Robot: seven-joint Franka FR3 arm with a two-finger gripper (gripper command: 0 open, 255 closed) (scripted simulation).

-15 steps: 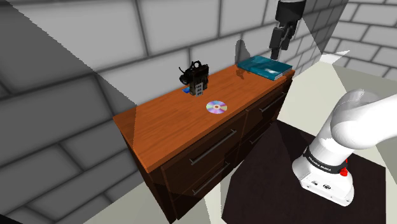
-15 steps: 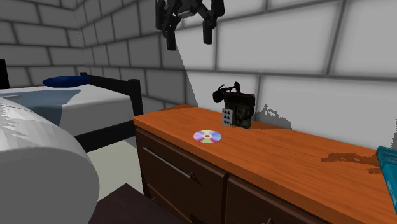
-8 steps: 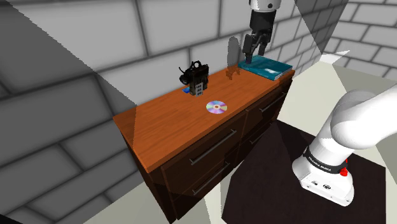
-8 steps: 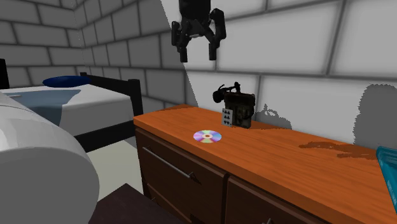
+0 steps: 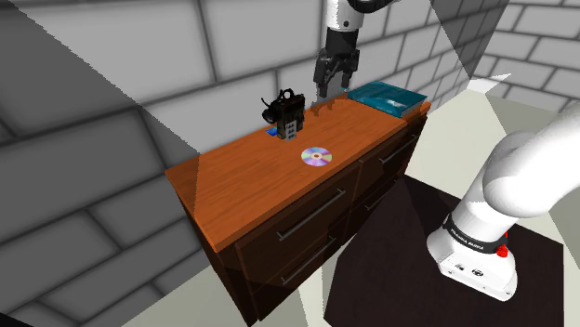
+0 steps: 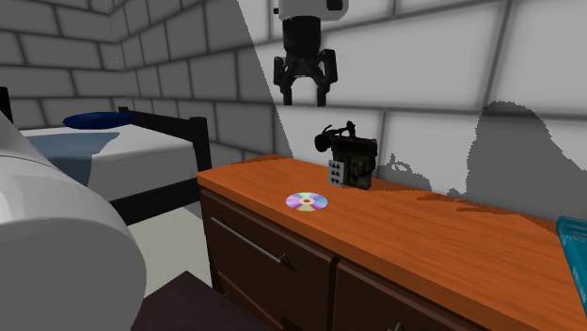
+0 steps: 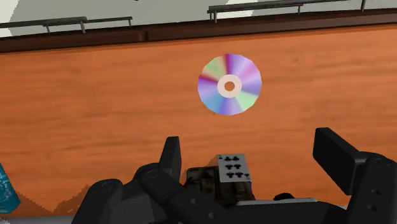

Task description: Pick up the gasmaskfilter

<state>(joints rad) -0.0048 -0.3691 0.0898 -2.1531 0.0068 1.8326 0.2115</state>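
We see the gripper (image 6: 306, 99) spread wide, empty, hanging above the dark gasmaskfilter (image 6: 351, 160), which stands on the dresser (image 6: 452, 237) near the wall, just beyond the disc (image 6: 307, 201).

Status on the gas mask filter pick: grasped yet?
Not yet. Done: the open gripper hangs in the air near the gas mask filter, which the wrist view frames between the fingers, untouched. In hand: nothing; the filter stands on the dresser top, beside the CD. Left: descend, close on it, lift.
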